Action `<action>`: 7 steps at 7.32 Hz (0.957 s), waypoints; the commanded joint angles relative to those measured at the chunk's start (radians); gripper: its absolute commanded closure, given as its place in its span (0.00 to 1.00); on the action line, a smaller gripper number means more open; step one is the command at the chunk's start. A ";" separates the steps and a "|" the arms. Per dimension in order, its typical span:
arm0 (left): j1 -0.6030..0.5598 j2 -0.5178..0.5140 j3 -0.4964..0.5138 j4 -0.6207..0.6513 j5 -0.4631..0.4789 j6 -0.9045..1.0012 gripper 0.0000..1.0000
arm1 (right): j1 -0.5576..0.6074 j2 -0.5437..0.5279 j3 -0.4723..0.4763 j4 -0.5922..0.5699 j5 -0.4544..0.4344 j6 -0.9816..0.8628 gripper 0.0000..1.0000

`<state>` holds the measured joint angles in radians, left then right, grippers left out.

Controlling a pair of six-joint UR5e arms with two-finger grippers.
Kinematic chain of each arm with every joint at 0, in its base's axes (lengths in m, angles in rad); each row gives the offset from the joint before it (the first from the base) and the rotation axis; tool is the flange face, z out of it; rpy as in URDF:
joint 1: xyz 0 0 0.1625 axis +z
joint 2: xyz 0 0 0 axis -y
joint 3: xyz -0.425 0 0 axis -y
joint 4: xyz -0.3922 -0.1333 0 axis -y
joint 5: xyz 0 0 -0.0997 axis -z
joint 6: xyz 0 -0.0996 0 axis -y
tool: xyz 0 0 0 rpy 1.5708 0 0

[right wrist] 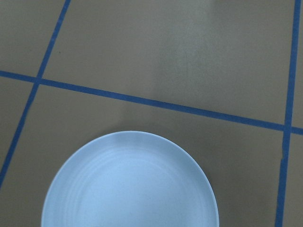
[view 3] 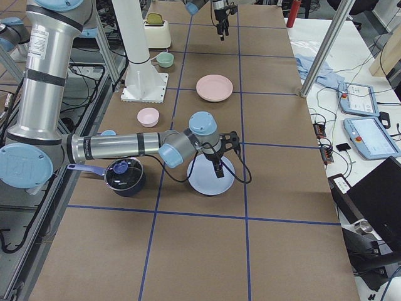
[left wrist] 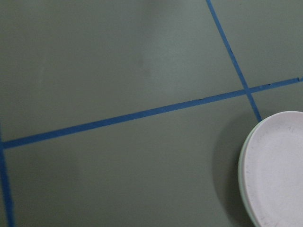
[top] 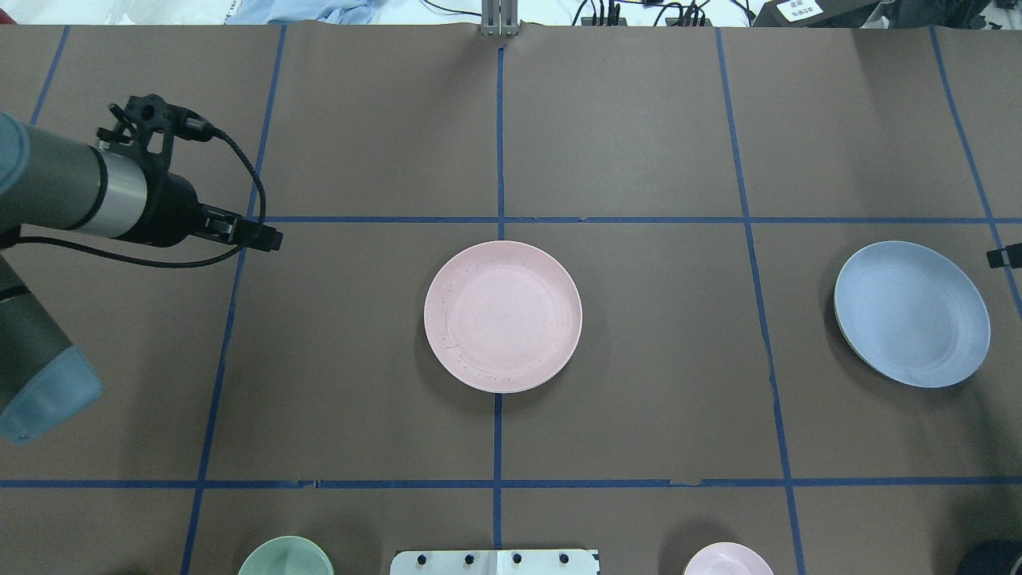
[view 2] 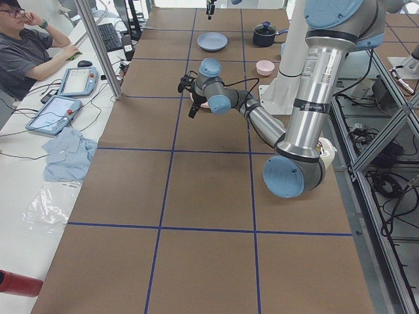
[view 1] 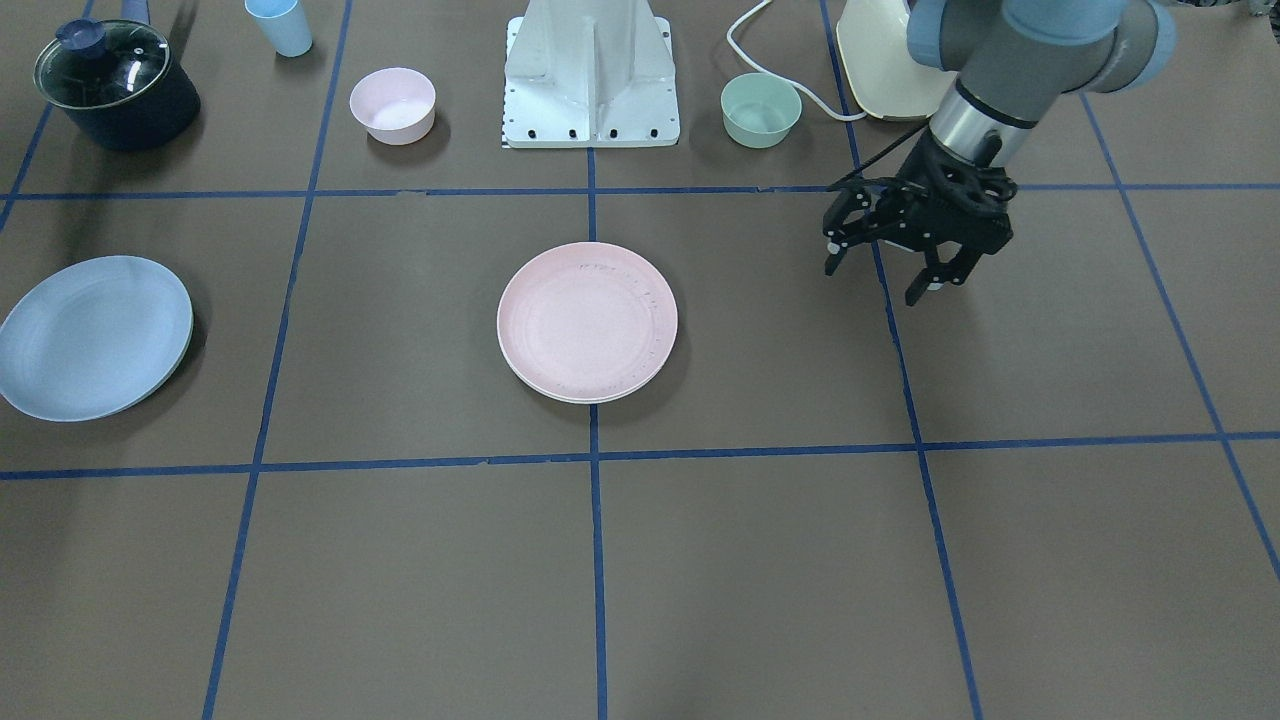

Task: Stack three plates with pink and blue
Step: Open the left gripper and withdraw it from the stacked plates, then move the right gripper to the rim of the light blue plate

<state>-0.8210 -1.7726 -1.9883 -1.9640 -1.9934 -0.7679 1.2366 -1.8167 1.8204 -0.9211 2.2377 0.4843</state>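
Observation:
The pale pink plate [view 1: 587, 322] lies at the table's middle on the cream plate, of which only a thin rim [view 1: 590, 399] shows. It also shows in the overhead view [top: 502, 316] and the left wrist view [left wrist: 279, 170]. The light blue plate [view 1: 95, 335] lies alone towards the robot's right [top: 911, 313]. My left gripper [view 1: 872, 283] is open and empty, in the air well to the side of the pink plate. My right gripper [view 3: 216, 164] hovers over the blue plate's edge. Only a black tip [top: 1004, 256] of it shows overhead, so I cannot tell its state. The right wrist view looks down on the blue plate [right wrist: 130, 184].
Along the robot's side stand a dark pot with a glass lid [view 1: 115, 80], a light blue cup [view 1: 280, 25], a small pink bowl [view 1: 393, 103], the white robot base [view 1: 592, 75], a mint-green bowl [view 1: 760, 108] and a cream appliance [view 1: 885, 60]. An operator [view 2: 26, 52] sits beyond the table.

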 commanded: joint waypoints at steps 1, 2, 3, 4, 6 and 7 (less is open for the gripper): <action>-0.038 0.027 -0.007 0.007 -0.007 0.068 0.00 | -0.049 -0.023 -0.163 0.228 -0.058 0.136 0.17; -0.038 0.027 -0.007 0.005 -0.007 0.068 0.00 | -0.081 -0.021 -0.224 0.326 -0.084 0.173 0.23; -0.037 0.027 -0.007 0.005 -0.005 0.068 0.00 | -0.109 -0.018 -0.257 0.350 -0.110 0.174 0.28; -0.036 0.027 -0.007 0.005 -0.005 0.064 0.00 | -0.127 -0.019 -0.263 0.350 -0.115 0.174 0.39; -0.035 0.027 -0.006 0.004 -0.005 0.055 0.00 | -0.150 -0.021 -0.266 0.350 -0.115 0.174 0.46; -0.035 0.027 -0.006 0.004 -0.005 0.055 0.00 | -0.166 -0.021 -0.270 0.350 -0.115 0.172 0.46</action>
<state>-0.8562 -1.7457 -1.9949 -1.9602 -1.9988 -0.7117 1.0888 -1.8374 1.5550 -0.5716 2.1238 0.6574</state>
